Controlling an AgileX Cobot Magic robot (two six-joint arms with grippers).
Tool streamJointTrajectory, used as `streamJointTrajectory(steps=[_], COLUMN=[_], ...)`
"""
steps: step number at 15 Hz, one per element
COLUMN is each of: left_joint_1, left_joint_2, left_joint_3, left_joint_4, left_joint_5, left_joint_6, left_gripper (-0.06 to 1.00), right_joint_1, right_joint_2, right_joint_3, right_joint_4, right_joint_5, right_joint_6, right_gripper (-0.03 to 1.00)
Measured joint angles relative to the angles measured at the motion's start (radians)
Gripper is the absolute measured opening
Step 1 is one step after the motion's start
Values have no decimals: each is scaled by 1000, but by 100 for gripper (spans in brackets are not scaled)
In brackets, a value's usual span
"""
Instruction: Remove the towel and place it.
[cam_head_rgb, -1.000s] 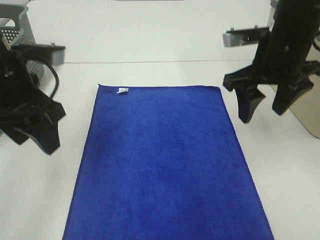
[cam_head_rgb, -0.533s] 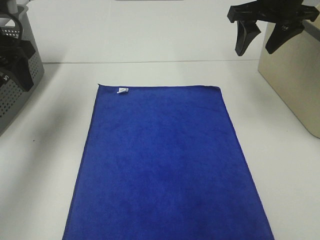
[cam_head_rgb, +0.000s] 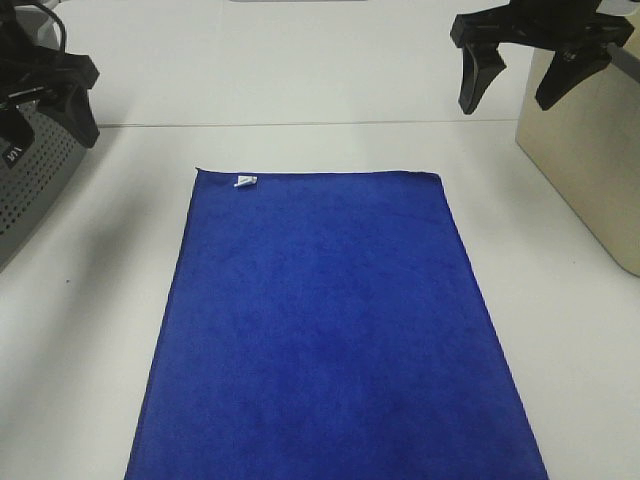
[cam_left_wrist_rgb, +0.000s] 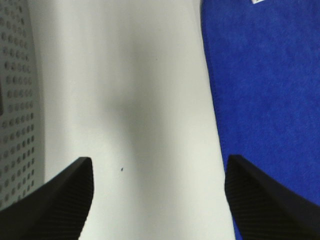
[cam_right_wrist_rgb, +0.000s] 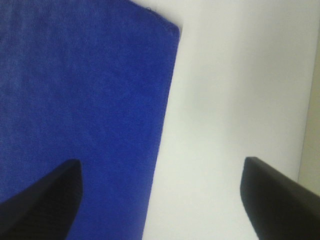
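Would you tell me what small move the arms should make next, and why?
Probably move both arms to the towel's corners and lower them to grasp it: the towel lies flat on the table, and the left gripper and right gripper, open and empty, have already risen away from it.

Bright, even overhead light floods the exterior high view. The white counter (cam_head_rgb: 300, 80) is close to washed out, though without any hard glare spot. Shadows on it are soft and grey: 1 faint smudge lies in the left of the frame, beside the large royal-blue microfibre towel (cam_head_rgb: 330, 330). In the upper corners, the black left claw (cam_head_rgb: 45, 110) and black right claw (cam_head_rgb: 508, 98) read as near-silhouettes with little surface detail. In the left wrist view a wide, diffuse shadow band crosses the counter, and the left claw's ribbed fingertips (cam_left_wrist_rgb: 65, 200) look slightly soft. The right wrist view is softer still: the towel's weave barely resolves, and the right claw's fingertips (cam_right_wrist_rgb: 45, 200) are blurred.
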Motion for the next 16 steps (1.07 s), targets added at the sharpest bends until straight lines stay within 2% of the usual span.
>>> streamJointTrajectory(steps=[2, 8, 11, 16], left_joint_1=[-5, -44, -44, -75], left_joint_2=[122, 430, 551, 665], left_joint_3=[-138, -451, -570, -676], left_joint_4=[-32, -37, -38, -34], left_joint_5=[15, 80, 104, 97], left_joint_6=[0, -2, -5, -5], left_gripper=[71, 71, 71, 71], right_joint_1=[0, 0, 0, -1], right_joint_2=[69, 341, 415, 494], right_joint_3=[-49, -313, -323, -323], right_joint_4=[9, 34, 38, 78], right_joint_5=[4, 1, 2, -93], right_joint_6=[-24, -41, -33, -17], right_gripper=[85, 85, 84, 82])
